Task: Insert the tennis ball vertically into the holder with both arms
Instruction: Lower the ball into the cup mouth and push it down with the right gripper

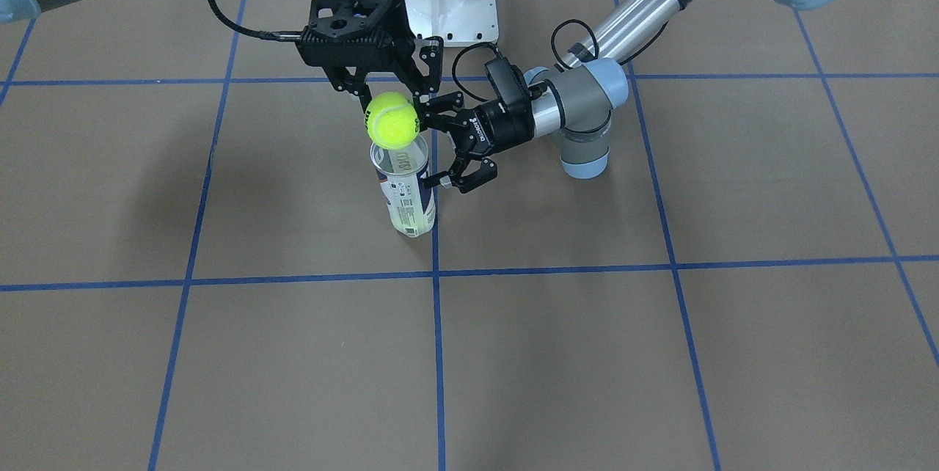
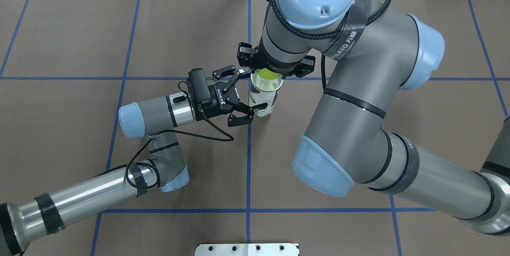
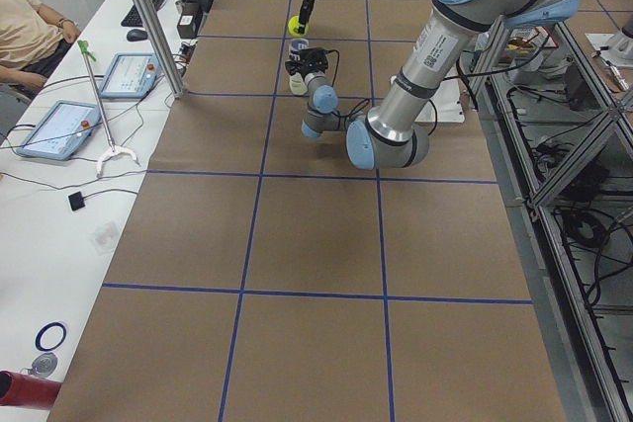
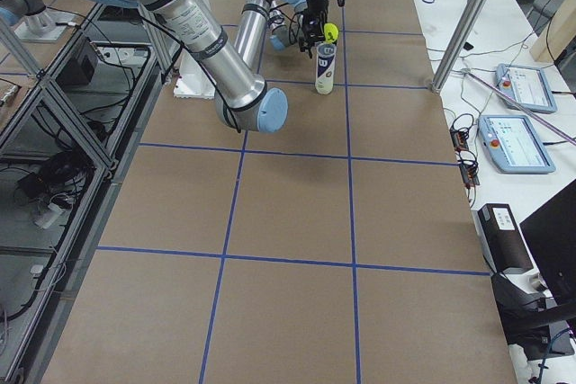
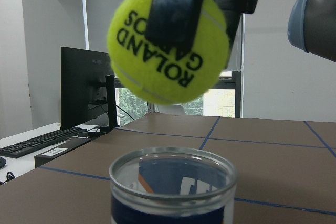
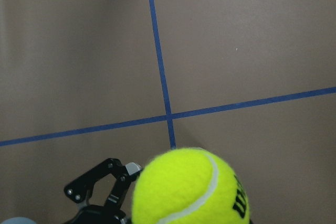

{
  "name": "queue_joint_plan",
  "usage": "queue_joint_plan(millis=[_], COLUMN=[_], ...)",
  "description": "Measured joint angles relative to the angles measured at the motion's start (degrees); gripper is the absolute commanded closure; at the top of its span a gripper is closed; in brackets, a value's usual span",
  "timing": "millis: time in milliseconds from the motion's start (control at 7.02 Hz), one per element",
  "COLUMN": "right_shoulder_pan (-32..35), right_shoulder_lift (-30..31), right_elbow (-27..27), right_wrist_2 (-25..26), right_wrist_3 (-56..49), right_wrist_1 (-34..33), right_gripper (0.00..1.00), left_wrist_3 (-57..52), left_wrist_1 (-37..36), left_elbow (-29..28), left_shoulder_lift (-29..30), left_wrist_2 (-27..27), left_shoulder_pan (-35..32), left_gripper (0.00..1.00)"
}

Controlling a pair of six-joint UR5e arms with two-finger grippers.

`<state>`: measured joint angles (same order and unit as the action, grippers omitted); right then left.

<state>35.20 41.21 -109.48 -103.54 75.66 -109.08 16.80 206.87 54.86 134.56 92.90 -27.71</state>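
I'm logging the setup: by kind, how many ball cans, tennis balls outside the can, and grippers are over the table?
Cans: 1, the clear plastic cylindrical can with white and navy label
Tennis balls outside the can: 1, the yellow-green felt tennis ball in the black two-finger right gripper
Grippers: 2, that one and the black two-finger left gripper
Total: 4
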Motion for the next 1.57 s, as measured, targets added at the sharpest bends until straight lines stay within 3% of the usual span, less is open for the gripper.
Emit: queue_joint_plan(millis=[142, 285, 1139, 1282, 1424, 1566], right_shoulder_pan=[-0.58, -0.81, -0.94, -0.93, -0.93, -0.92], right_shoulder_lift=[-0.01, -0.07, -0.22, -0.24, -0.21, -0.11], right_elbow=[-0.05, -0.12, -1.32, -1.62, -1.41, -0.84], right_wrist_2=[0.4, 0.55, 0.16, 0.16, 0.31, 0.52], right_wrist_3=[0.01, 0.01, -0.09, -0.33, -0.7, -1.34], right_wrist_1=[-0.84, -1.23, -1.41, -1.4, -1.38, -1.32], right_gripper=[0.3, 0.02, 0.01, 0.4, 0.99, 1.0], left_wrist_3=[-0.03, -0.09, -0.09, -0.05, -0.03, 0.0], left_wrist_1=[-0.04, -0.04, 0.02, 0.02, 0.02, 0.02], left_elbow=[-0.01, -0.05, -0.06, -0.03, -0.03, -0.02], left_shoulder_lift=[0.0, 0.0, -0.04, -0.01, -0.01, 0.0], left_wrist_2=[0.0, 0.0, 0.0, 0.0, 0.0, 0.0], left_shoulder_pan=[0.02, 0.02, 0.02, 0.03, 0.03, 0.02], left_gripper=[0.01, 0.01, 0.01, 0.01, 0.01, 0.01])
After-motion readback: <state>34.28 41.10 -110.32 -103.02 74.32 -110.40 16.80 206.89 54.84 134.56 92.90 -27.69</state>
